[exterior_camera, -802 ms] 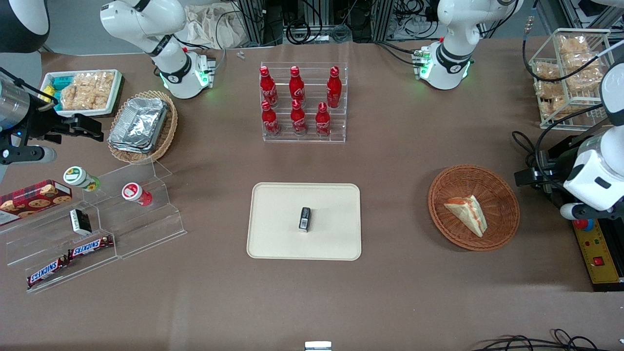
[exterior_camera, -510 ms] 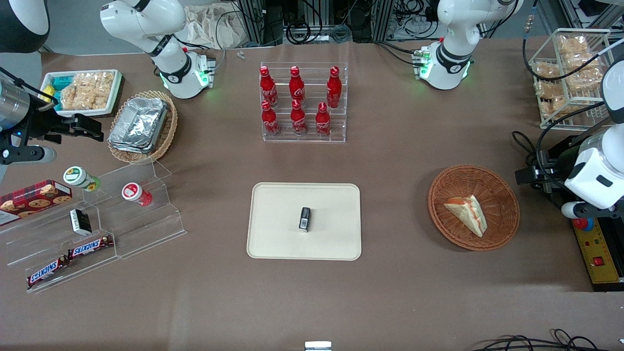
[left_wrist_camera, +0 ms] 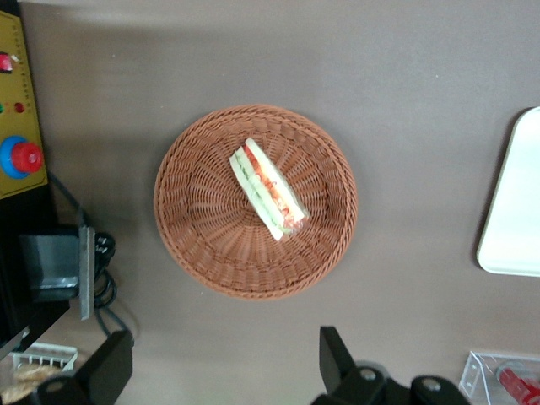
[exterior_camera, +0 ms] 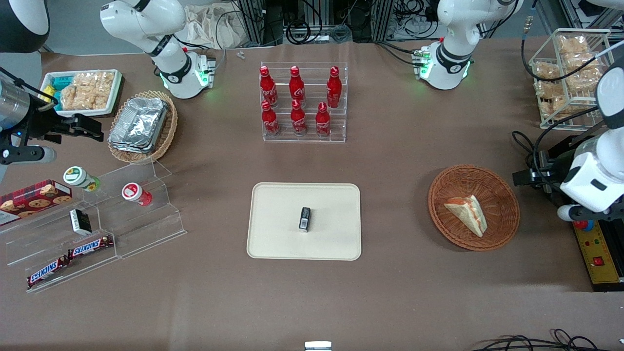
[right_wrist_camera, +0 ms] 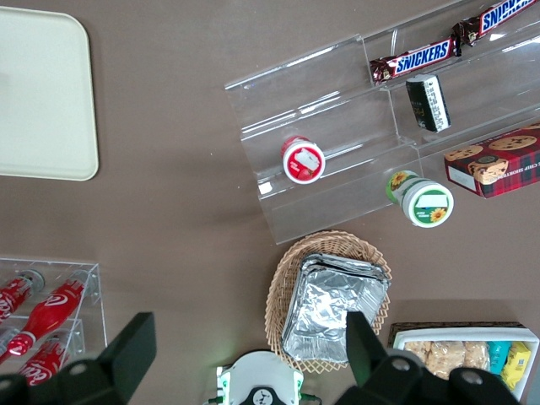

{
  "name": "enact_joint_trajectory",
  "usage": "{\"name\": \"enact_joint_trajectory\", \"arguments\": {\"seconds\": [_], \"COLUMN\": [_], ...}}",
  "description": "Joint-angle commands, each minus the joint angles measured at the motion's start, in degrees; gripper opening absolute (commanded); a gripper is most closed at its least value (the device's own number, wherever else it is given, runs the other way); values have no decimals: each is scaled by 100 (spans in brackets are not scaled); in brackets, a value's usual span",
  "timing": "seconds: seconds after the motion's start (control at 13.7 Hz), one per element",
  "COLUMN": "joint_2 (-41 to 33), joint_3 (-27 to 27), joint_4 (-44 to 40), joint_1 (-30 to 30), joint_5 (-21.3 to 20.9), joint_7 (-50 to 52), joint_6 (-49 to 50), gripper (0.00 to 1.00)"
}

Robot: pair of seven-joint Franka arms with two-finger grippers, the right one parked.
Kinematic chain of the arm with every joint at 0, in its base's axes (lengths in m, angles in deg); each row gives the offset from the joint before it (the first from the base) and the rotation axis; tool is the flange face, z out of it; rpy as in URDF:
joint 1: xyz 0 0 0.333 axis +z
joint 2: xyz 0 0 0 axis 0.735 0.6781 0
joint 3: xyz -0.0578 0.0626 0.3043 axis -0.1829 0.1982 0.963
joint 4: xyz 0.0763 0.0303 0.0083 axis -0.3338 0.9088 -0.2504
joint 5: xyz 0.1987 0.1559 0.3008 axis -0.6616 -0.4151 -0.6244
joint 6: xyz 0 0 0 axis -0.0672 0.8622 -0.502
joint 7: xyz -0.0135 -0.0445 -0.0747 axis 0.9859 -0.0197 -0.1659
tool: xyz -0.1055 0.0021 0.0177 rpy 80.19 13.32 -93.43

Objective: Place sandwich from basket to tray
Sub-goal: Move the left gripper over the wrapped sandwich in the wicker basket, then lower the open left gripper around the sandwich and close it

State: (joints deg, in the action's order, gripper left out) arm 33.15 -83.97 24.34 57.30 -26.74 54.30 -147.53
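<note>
A brown cloth-covered table (exterior_camera: 399, 292) fills the front view, with cables and aluminium framing along its twelve o'clock edge. Near the middle lies the cream tray (exterior_camera: 278, 243), carrying a small dark packet (exterior_camera: 304, 218). At three o'clock from the tray, well apart from it, sits the reddish-brown basket (exterior_camera: 502, 190), and the sandwich (exterior_camera: 469, 213) lies inside it, its red-orange filling edge facing the working arm's end of the table. At twelve o'clock from the tray stands a clear rack of red bottles (exterior_camera: 297, 102). Toward the parked arm's end are a tan wicker basket with foil trays (exterior_camera: 141, 124), a white tray of snacks (exterior_camera: 83, 90) and a clear stepped stand (exterior_camera: 126, 219) with Snickers bars (exterior_camera: 68, 258). The left arm's wrist housing (exterior_camera: 592, 183) hangs at three o'clock from the reddish-brown basket, just outside its rim; the gripper itself is in view at the housing's left side.

From the left wrist, the same brown cloth is seen from above. The basket (left_wrist_camera: 194, 245) is whole in frame with the sandwich (left_wrist_camera: 266, 190) resting across its middle, green and red filling up. The gripper (left_wrist_camera: 224, 367) hovers above bare cloth beside the basket, its two dark fingers (left_wrist_camera: 114, 367) spread wide apart and holding nothing. A corner of the tray (left_wrist_camera: 515, 202) shows at the edge.

The right wrist view shows brown cloth again, with the tray (right_wrist_camera: 42, 101), the stepped stand (right_wrist_camera: 337, 126) and the foil trays (right_wrist_camera: 333, 308).
</note>
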Motion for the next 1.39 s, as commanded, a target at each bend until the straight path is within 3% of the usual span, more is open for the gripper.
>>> {"name": "enact_joint_trajectory", "arguments": {"seconds": [0.0,0.22,0.51,0.95,1.31], "joint_2": [-448,-678,-617,-134,77], "joint_3": [-17,-26,-17,-8,18], "joint_4": [1205,2314,3133,3564,3864], "joint_1": [107,99,107,213,222], "joint_5": [-9,-9,-9,53,44], "joint_7": [177,398,889,2786,3236], "joint_6": [-903,-1897,-3039,-4235,-4694], "gripper": [99,99,99,99,99]}}
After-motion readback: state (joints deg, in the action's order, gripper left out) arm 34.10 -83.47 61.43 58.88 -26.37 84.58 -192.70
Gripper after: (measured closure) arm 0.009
